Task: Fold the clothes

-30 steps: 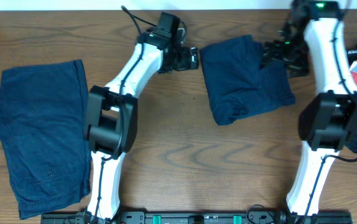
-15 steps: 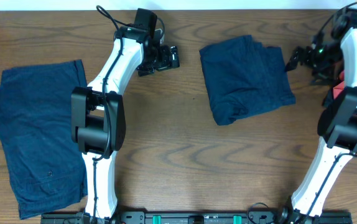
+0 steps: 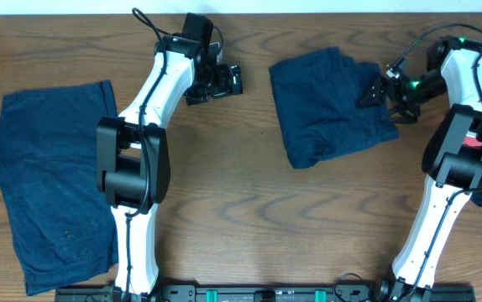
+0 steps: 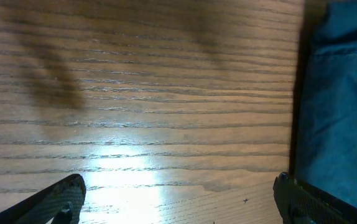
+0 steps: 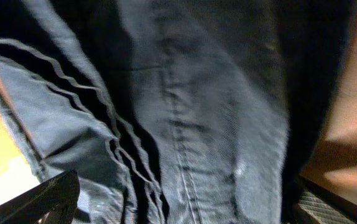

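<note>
Folded shorts (image 3: 329,109) are seen on table (image 3: 241,210), flat shorts (image 3: 52,184) at left.
Left jaws are spread apart over bare wood; right jaws are spread apart at folded shorts' edge.

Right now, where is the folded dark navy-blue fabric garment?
Overhead, the folded navy garment lies right of centre on the wooden table, with the right gripper over its right edge and the left gripper apart to its left.
</note>
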`<state>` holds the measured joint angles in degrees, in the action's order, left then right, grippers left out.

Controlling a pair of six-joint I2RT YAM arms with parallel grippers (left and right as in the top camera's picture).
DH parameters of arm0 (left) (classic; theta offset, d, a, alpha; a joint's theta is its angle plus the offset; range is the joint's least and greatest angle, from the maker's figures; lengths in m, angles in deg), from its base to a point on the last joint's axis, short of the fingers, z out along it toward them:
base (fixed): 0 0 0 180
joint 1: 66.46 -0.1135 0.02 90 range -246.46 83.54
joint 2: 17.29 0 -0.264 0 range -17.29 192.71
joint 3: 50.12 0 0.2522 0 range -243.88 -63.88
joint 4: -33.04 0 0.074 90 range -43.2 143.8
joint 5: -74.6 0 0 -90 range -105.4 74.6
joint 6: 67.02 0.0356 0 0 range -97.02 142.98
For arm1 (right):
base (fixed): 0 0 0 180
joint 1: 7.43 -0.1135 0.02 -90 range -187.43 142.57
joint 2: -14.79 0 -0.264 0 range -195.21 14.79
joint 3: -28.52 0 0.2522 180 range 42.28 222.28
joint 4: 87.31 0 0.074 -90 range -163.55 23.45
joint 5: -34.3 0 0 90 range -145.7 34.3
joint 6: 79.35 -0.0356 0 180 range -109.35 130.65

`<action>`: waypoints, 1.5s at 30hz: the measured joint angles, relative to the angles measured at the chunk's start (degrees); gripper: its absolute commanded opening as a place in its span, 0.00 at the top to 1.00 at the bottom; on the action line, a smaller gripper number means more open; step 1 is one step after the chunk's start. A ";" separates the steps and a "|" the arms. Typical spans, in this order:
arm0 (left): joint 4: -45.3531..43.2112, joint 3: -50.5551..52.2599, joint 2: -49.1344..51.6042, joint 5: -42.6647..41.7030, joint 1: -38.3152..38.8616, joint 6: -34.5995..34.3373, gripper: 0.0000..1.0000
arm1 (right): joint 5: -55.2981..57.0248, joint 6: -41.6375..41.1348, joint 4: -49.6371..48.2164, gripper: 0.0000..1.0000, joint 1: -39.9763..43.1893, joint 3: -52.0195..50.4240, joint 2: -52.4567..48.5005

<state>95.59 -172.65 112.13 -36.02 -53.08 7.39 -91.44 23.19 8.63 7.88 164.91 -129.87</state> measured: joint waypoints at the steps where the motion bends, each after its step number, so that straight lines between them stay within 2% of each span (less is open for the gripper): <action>1: 0.04 0.00 0.00 0.00 0.00 0.04 0.02 | -0.81 0.90 0.02 0.01 0.00 0.00 -0.11; 13: 0.07 0.00 0.00 0.00 0.48 0.44 0.02 | -3.32 9.53 2.80 0.01 -2.58 0.00 -0.81; 23: 0.07 0.00 0.00 0.00 5.42 1.75 0.02 | -3.67 10.08 3.50 0.01 -6.47 0.00 -1.01; 39: -1.86 0.00 0.81 -0.02 10.01 2.16 0.01 | -3.93 9.42 3.93 0.01 -6.62 0.00 -1.03; 42: -1.90 0.00 2.95 -0.07 10.95 1.64 0.44 | -4.07 9.44 4.22 0.01 -6.62 0.00 -1.11; 43: -1.95 0.00 3.96 -0.07 11.04 1.73 0.67 | -4.15 9.42 4.33 0.01 -6.62 0.00 -1.11; 44: -1.97 0.00 4.92 -0.09 11.04 1.77 0.80 | -4.17 9.44 4.42 0.01 -6.62 0.00 -1.14; 45: -2.03 0.00 5.90 -0.20 10.97 1.68 0.81 | -4.20 9.44 4.52 0.01 -6.62 0.00 -1.16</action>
<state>93.56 -172.65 118.03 -36.22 -42.10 9.07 -95.64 32.63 13.15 1.26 164.91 -131.03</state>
